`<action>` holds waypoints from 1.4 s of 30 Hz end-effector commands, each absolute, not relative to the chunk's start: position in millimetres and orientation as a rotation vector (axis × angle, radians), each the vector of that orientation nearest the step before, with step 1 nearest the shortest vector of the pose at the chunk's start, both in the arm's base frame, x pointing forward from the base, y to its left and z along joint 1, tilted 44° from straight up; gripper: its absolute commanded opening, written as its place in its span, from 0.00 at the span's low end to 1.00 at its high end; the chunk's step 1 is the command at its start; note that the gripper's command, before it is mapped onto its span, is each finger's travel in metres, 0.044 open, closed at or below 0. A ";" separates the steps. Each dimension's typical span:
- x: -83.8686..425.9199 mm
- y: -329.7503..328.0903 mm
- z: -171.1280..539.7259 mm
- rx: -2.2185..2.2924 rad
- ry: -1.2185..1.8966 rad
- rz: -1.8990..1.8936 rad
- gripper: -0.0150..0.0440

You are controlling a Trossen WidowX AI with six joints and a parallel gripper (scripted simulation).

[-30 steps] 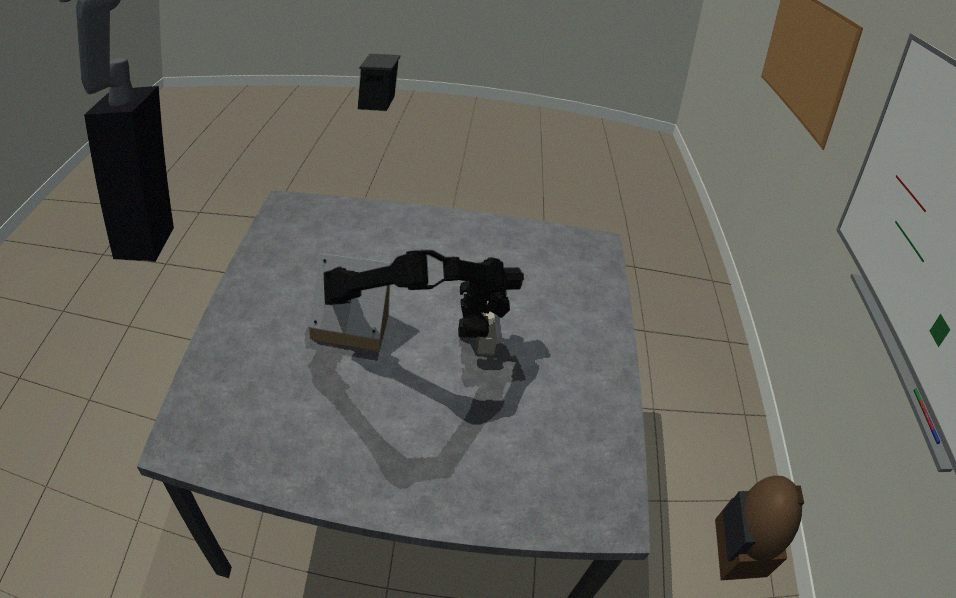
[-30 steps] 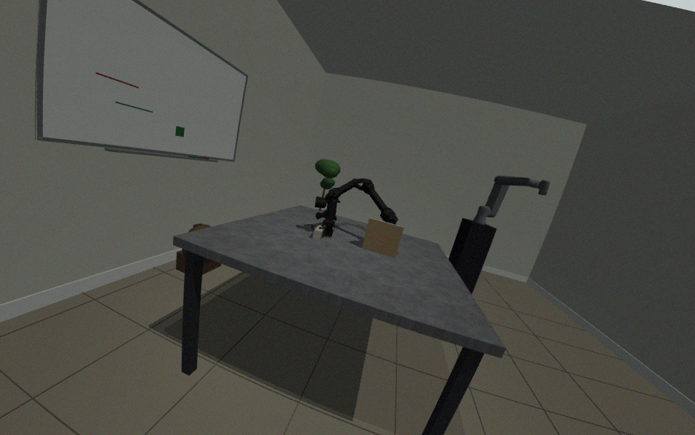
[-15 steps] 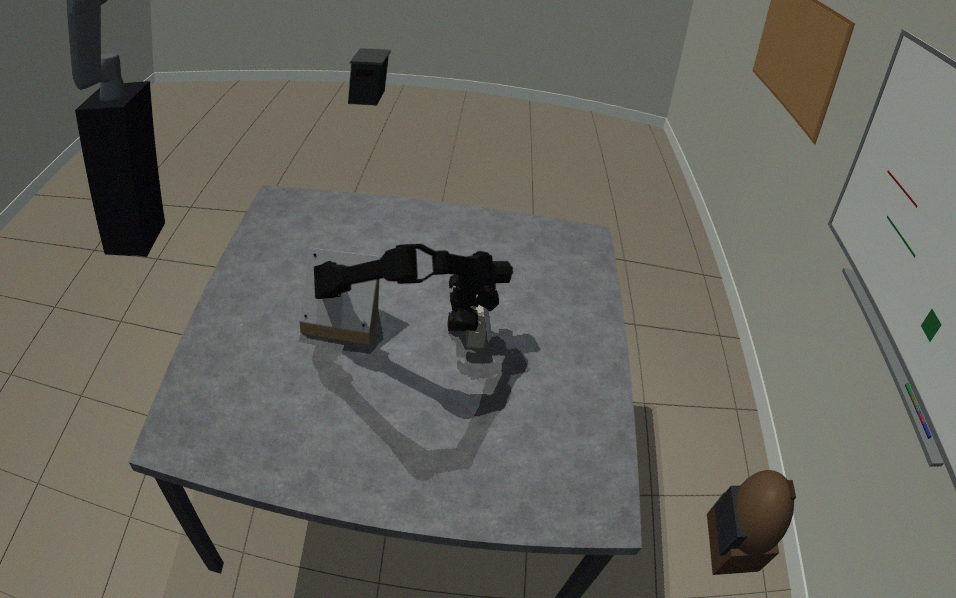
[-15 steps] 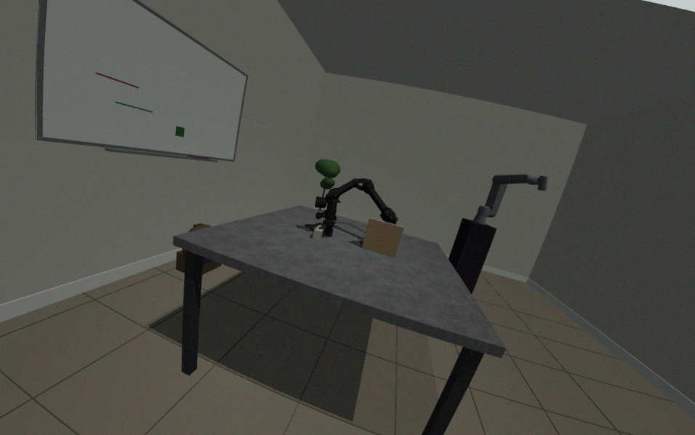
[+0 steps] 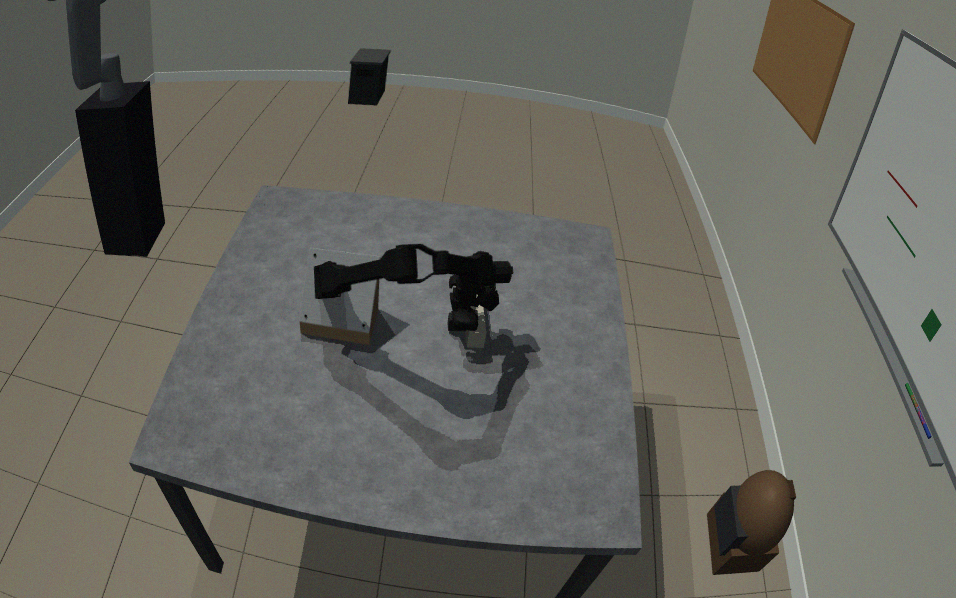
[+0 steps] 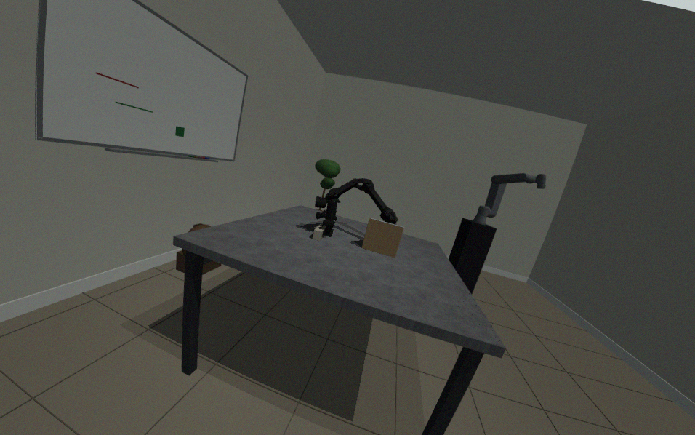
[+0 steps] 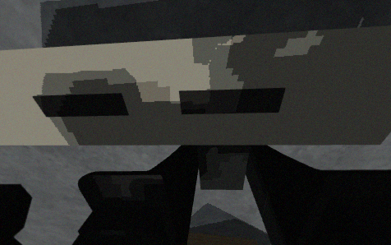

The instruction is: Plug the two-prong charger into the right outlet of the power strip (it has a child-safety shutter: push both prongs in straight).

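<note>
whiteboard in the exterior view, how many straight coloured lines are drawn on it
2. A red line runs on the upper part of the whiteboard, and a green line lies below it. The board's top is cut off, so more may be out of view.

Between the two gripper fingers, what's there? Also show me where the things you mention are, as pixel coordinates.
The charger [image 7: 223,173], a dark gray block, sits between the fingers; the wrist view shows it, though not its prongs.

A whiteboard [image 5: 909,162] [image 6: 138,81] with red and green marks hangs on the wall, a brown board [image 5: 803,66] beside it. A grey mechanical arm [image 5: 86,45] [image 6: 495,197] stands on a black pedestal [image 5: 116,176] [image 6: 471,251]. A dark bin [image 5: 368,78] sits near the far wall.
</note>
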State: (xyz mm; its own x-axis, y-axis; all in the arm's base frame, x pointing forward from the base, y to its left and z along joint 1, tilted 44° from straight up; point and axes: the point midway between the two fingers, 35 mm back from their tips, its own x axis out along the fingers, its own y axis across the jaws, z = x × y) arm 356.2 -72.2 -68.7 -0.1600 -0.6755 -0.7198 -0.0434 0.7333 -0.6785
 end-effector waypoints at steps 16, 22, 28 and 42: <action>356.8 -72.2 -68.6 -0.583 1.654 -0.615 1.00; 355.5 -72.1 -68.6 -0.583 1.652 -0.615 1.00; 354.0 -72.1 -68.5 -0.582 1.649 -0.616 1.00; 350.2 -71.9 -68.4 -0.580 1.642 -0.618 1.00</action>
State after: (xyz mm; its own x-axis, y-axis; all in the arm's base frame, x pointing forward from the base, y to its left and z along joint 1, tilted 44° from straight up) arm 352.8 -71.5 -67.8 -0.1462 -0.6749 -0.7233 -0.0342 0.7341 -0.6782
